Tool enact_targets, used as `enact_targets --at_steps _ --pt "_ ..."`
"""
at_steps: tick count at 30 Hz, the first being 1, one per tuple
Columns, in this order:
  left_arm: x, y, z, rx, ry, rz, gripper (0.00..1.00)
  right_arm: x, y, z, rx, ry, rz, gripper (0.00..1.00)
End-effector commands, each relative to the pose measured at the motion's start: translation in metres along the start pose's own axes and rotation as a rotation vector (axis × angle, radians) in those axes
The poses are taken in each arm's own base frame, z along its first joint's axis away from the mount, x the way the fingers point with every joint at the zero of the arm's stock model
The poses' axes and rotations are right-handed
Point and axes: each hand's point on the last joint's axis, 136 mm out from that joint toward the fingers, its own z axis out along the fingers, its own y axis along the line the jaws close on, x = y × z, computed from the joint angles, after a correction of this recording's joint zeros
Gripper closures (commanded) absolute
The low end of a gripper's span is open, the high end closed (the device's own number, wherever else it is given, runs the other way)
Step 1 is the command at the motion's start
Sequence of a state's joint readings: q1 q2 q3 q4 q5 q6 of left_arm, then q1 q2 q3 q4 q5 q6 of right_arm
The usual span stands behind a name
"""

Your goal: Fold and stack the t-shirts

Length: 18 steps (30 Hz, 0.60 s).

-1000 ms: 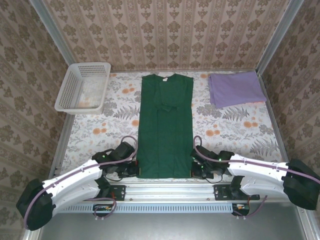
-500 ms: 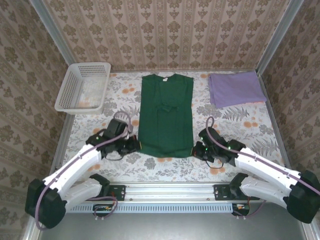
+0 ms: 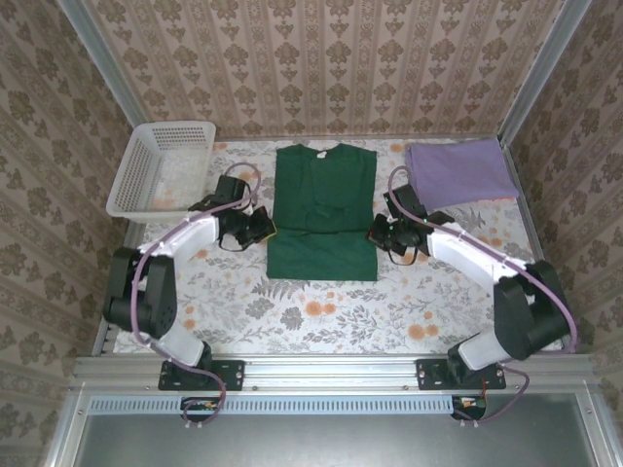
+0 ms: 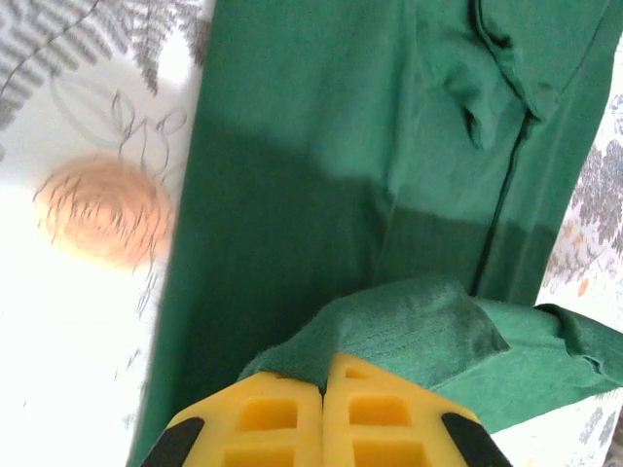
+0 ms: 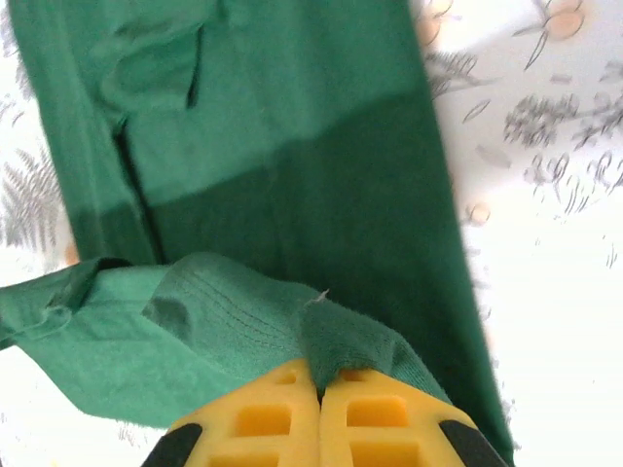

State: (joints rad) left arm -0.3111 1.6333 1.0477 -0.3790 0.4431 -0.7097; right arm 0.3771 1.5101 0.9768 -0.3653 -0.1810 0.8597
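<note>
Shirts first: we see the green shirt (image 3: 322, 185) flat on the middle of the bench (image 3: 321, 311), plain dark green, its lower part doubled back over its body, a crease at the near edge. The lilac shirt (image 3: 459, 172) lies folded at the far right corner, well apart. The left tool (image 3: 261, 226) is clamped on the hem's left corner, the right tool (image 3: 378, 233) on its right corner, jaws tight on cloth. The green shirt's collar points to the far wall; its long axis runs near to far.

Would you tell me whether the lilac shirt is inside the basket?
No, the lilac shirt lies on the table at far right, apart from the basket.
</note>
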Motion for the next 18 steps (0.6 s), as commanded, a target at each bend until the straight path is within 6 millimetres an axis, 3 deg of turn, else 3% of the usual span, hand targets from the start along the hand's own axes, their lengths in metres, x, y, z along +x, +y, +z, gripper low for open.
enact_targets --at_steps 1,8,18 --pt "-0.028 -0.02 0.002 0.069 -0.028 0.043 1.0 -0.018 0.008 0.009 -0.03 0.012 0.0 1.0" --pt "-0.055 -0.018 0.014 0.059 -0.03 0.018 1.0 -0.045 0.011 0.03 -0.037 0.036 0.051 1.0" --pt "-0.074 -0.002 0.034 0.039 -0.01 -0.024 1.0 -0.06 0.004 0.058 -0.002 0.077 0.1 1.0"
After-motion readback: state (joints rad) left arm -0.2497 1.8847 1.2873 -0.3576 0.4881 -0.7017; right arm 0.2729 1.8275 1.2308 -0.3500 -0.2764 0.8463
